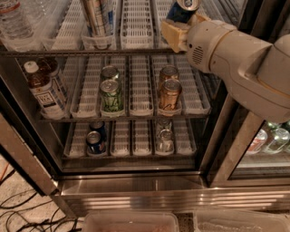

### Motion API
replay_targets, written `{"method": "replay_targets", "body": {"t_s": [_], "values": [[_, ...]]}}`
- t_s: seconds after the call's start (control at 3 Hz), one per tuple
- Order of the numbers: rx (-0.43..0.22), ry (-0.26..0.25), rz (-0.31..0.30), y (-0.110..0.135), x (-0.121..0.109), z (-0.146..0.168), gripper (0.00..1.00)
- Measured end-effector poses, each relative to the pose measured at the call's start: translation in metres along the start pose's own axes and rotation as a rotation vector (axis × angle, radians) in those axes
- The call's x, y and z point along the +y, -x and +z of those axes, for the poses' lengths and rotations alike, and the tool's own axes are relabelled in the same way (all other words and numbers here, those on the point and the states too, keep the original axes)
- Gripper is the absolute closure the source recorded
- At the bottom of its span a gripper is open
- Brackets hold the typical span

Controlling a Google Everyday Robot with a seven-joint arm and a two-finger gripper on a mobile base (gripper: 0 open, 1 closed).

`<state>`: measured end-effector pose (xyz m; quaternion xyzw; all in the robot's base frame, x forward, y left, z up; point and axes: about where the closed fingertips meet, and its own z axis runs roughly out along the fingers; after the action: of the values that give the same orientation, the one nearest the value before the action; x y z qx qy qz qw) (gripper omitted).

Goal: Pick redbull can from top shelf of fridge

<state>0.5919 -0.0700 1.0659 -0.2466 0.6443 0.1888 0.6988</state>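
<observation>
The redbull can, dark blue with a silver lid, is at the front of the top shelf of the fridge, right of centre, tilted towards the camera. My gripper reaches in from the right and is shut on the redbull can, with one tan finger in front of the can's lower part. The can's bottom is hidden behind that finger. My thick white arm crosses the right side of the fridge opening.
A tall silver can and a water bottle stand on the top shelf to the left. The middle shelf holds green cans, copper cans and a tea bottle. Blue cans stand below. The door frame is at the right.
</observation>
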Motion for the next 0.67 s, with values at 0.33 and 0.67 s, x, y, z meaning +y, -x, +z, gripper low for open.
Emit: {"method": "replay_targets", "body": {"t_s": [0.33,0.67], "values": [[0.005,0.004,-0.011,0.001,0.0016,-0.002,1.0],[0.01,0.008,-0.02,0.0017,0.0033,-0.0048,1.0]]}}
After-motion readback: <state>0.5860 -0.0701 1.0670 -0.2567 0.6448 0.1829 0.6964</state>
